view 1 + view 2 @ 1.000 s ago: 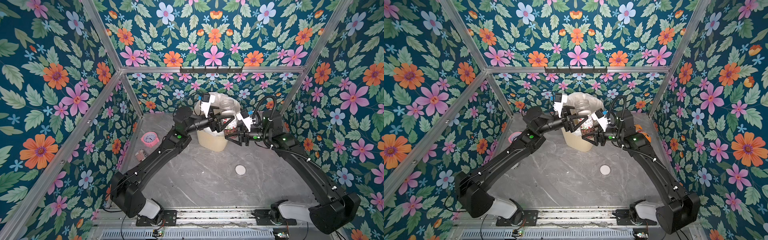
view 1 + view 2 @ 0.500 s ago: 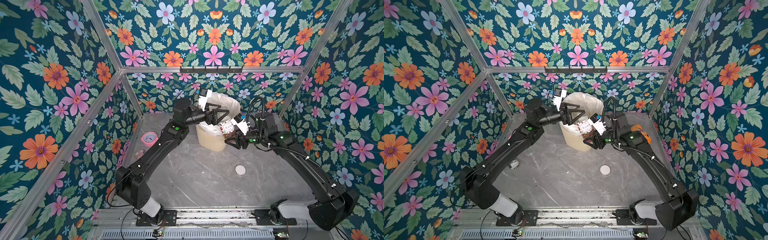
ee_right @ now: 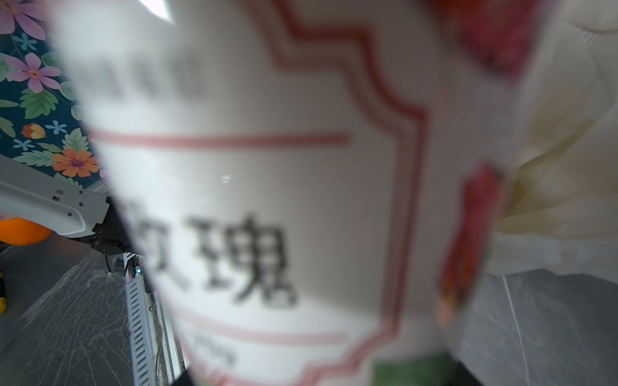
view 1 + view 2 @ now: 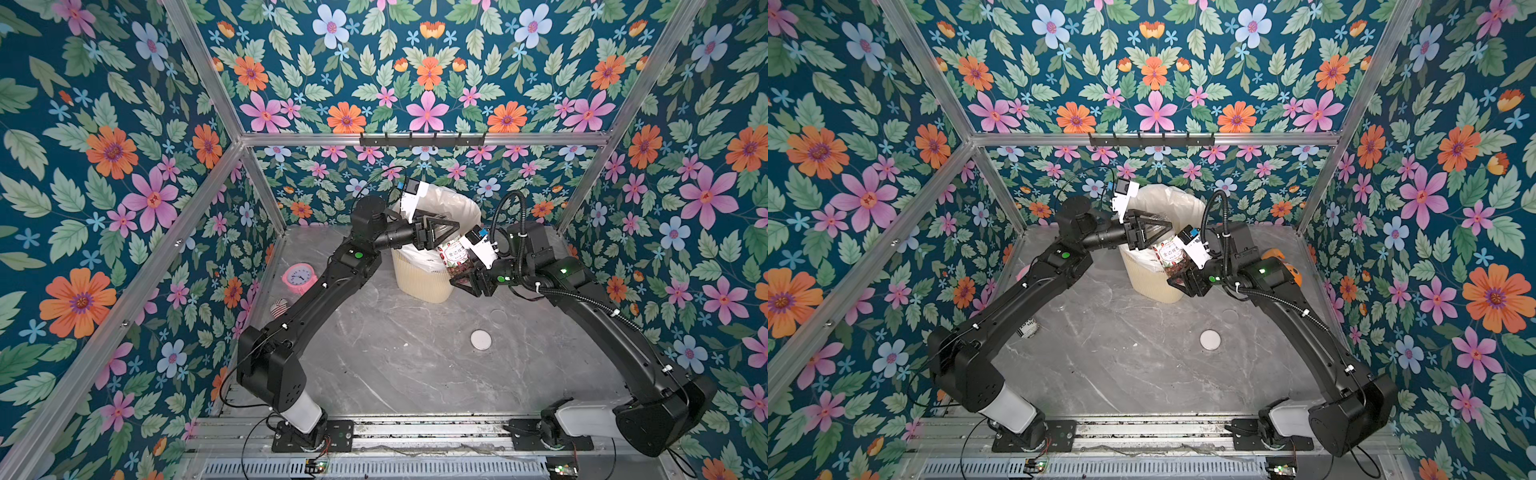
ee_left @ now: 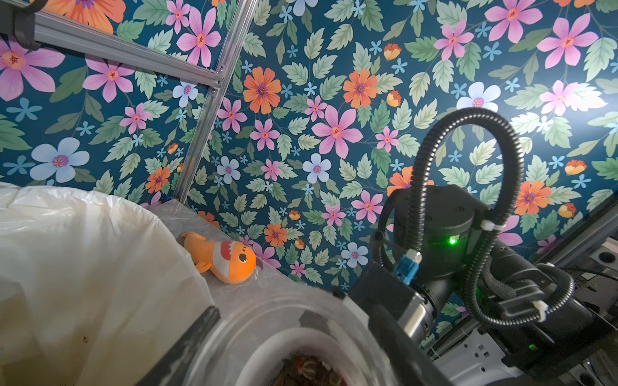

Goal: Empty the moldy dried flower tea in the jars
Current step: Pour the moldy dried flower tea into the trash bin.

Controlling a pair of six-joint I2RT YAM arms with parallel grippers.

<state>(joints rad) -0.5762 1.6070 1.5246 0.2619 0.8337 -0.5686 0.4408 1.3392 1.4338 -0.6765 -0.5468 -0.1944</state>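
Clear labelled jar (image 4: 454, 254): white red-marked label, lidless, tilted, aloft at bin (image 4: 419, 286) rim; reddish-brown dried flower tea (image 5: 309, 369) settled in base.

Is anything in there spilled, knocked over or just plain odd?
No clear spill. A white lid lies loose on the table, apart from the labelled jar that the right gripper holds tilted beside the bin. The patterned can near the pink clock seems tipped over, and an orange plush fish lies against the wall.

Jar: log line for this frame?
right gripper: shut on jar | jar: beside bin, tea inside | left gripper: straddling jar mouth, grip unclear
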